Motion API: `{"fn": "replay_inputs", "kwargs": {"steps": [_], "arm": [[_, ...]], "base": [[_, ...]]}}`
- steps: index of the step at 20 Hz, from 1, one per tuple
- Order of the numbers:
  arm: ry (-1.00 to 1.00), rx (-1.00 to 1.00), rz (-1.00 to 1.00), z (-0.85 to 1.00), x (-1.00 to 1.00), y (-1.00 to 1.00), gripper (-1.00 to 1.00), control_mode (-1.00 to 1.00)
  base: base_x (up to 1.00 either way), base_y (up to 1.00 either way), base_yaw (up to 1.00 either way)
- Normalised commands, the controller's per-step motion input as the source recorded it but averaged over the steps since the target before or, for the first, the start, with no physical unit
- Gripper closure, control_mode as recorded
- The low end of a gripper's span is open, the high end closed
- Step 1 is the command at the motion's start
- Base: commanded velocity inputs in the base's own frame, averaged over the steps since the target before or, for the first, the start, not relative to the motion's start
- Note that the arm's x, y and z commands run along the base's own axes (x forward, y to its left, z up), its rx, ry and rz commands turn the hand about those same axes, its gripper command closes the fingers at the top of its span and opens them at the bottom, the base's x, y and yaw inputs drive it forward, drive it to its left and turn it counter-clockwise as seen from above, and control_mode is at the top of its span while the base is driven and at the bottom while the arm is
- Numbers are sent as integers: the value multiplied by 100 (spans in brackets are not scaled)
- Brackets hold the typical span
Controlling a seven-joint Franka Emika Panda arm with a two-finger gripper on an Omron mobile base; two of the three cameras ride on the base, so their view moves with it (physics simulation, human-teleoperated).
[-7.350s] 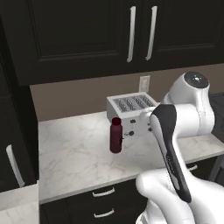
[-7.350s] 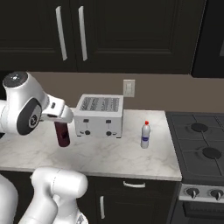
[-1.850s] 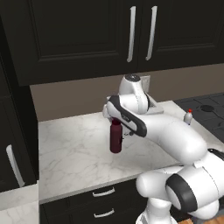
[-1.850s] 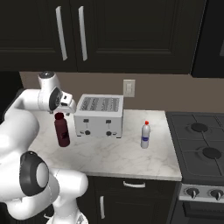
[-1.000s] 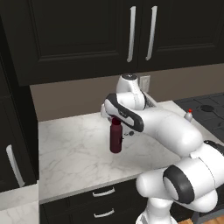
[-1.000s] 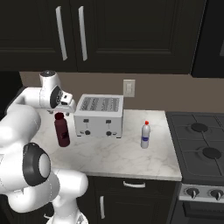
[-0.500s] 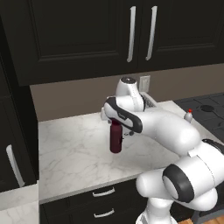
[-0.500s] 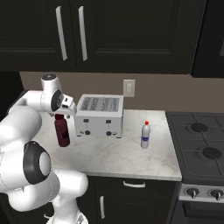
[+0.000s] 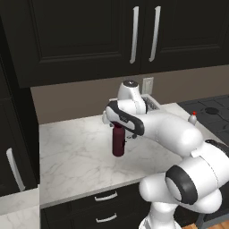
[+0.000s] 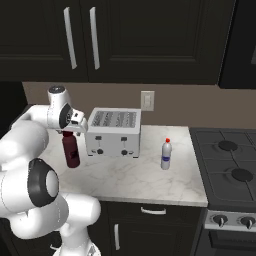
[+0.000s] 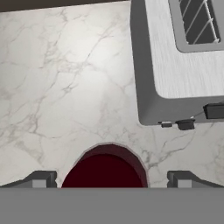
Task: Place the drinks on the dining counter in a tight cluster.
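While the gripper (image 11: 109, 178) hangs straight above the tall maroon bottle (image 9: 118, 140), its fingers (image 11: 40, 179) are spread wide, one tip at each side of the bottle's rounded top at the bottom centre of the hand view, and neither visibly touches it. Nothing is held. The bottle stands upright on the marble worktop (image 9: 71, 154), a smooth white slab with grey veins, at centre frame in the left base view. Just beside it sits the boxy brushed-silver toaster (image 10: 113, 132), slotted on top, dark knobs on its face. Further right in the right base view, well apart, stands the small pale bottle (image 10: 166, 154) with its red cap. Glossy dark cabinets (image 10: 150, 35) with slim metal handles fill the upper frame.
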Motion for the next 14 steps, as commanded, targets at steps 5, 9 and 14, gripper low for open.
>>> {"fn": "replay_inputs", "kwargs": {"steps": [5, 9, 14], "arm": [[0, 0, 0, -10, 1, 0, -100, -100], [0, 0, 0, 0, 0, 0, -100, -100], [0, 0, 0, 0, 0, 0, -100, -100]], "base": [[0, 0, 0], [0, 0, 0], [0, 0, 0]]}}
